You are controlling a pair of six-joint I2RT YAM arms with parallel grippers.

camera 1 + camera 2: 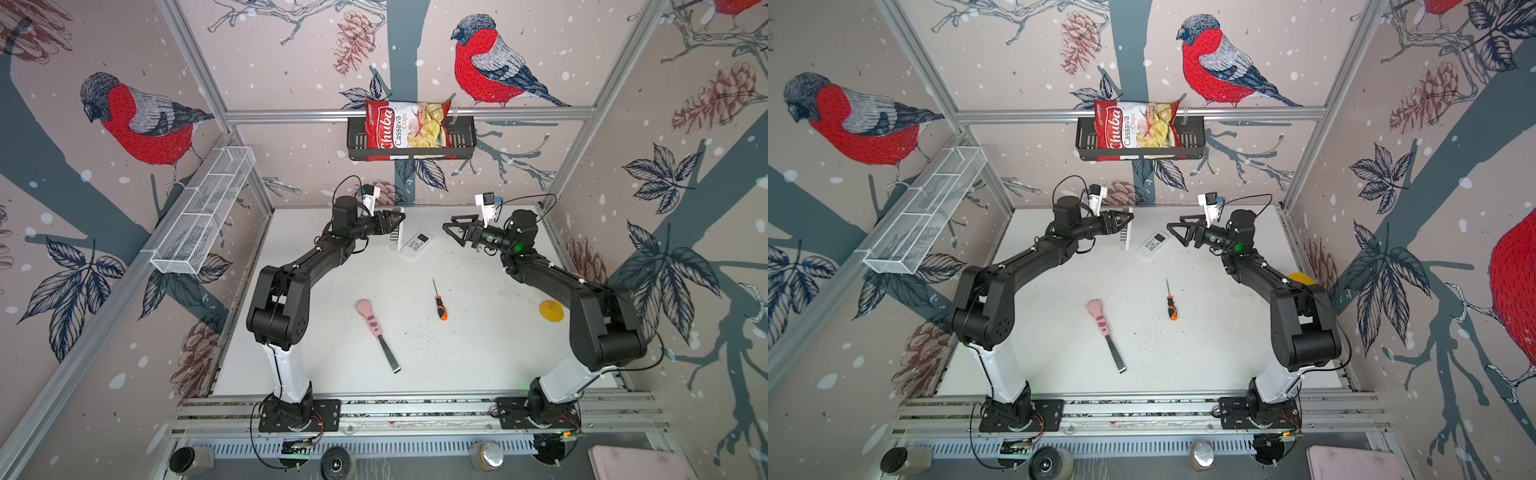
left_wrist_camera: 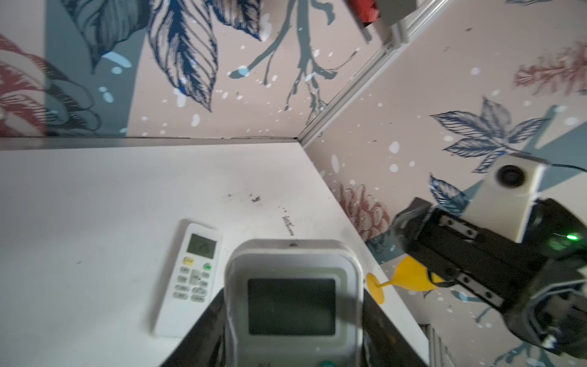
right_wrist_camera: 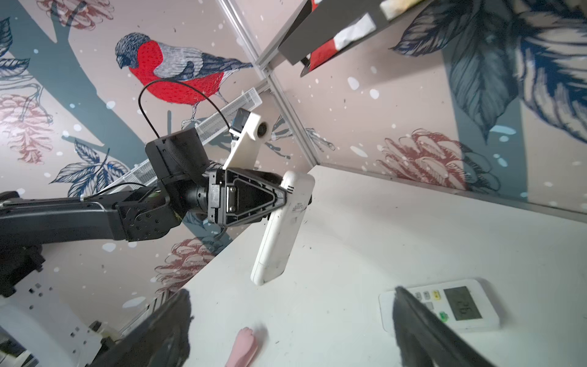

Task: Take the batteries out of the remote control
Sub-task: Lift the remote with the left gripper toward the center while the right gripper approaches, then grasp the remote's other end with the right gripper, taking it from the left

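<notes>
While it hangs, remote (image 3: 281, 228) is white.

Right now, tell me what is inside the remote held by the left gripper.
The remote in the left gripper shows only its closed white shell, back and screen side. No batteries are visible; anything inside is covered by the casing.

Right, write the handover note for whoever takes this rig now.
Left gripper: shut on the white remote, held off the table.
Right gripper: open, empty, facing it.
Second remote: face up on the table between the arms.
Done: one remote in hand.
Left: open its back, which looks closed, and take out the batteries; none in view.
</notes>
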